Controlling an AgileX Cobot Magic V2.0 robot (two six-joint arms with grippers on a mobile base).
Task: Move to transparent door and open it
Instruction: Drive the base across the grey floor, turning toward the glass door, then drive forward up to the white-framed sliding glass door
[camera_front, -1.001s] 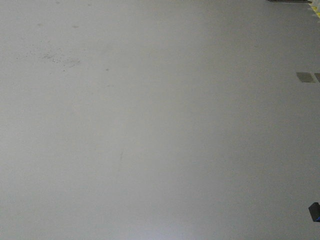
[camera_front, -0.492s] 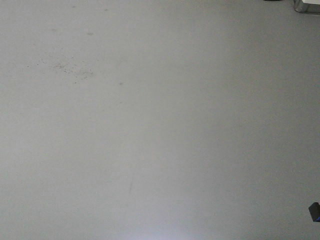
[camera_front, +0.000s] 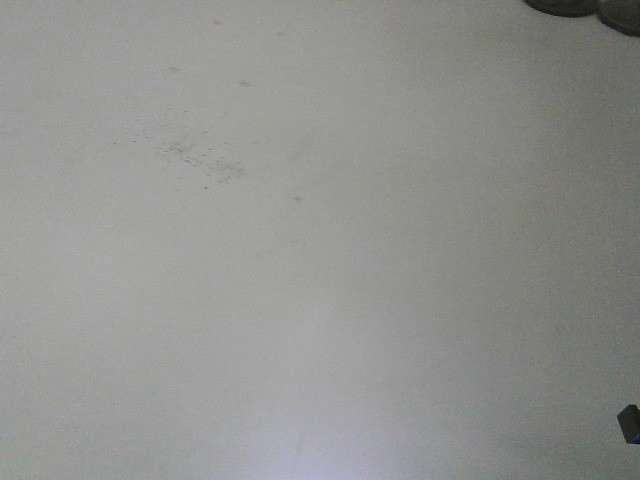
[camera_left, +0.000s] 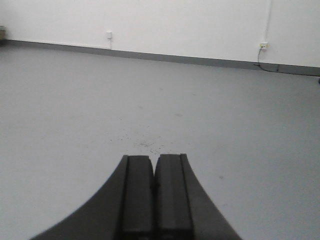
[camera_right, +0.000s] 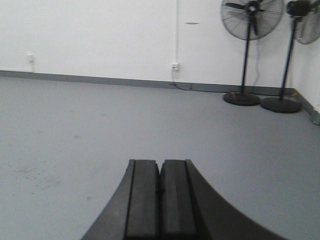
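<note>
The transparent door is out of view in every frame. My left gripper (camera_left: 153, 159) is shut and empty, its black fingers pressed together, pointing over bare grey floor toward a white wall. My right gripper (camera_right: 160, 163) is shut and empty too, pointing over the floor toward a white wall. Neither gripper shows in the front view, which holds mostly grey floor (camera_front: 320, 300).
Two standing fans (camera_right: 249, 20) (camera_right: 299, 10) are at the far right by the wall, with round bases (camera_right: 241, 98) (camera_right: 280, 104); those bases (camera_front: 565, 5) show at the front view's top right. A patch of dark specks (camera_front: 195, 155) marks the floor. Wall sockets (camera_left: 263, 45) (camera_right: 174, 66) sit above the skirting.
The floor specks have slid right and down in the front view. The fan bases have come into view at the top right and the grey floor patches have left. The grippers' earlier state is not shown.
</note>
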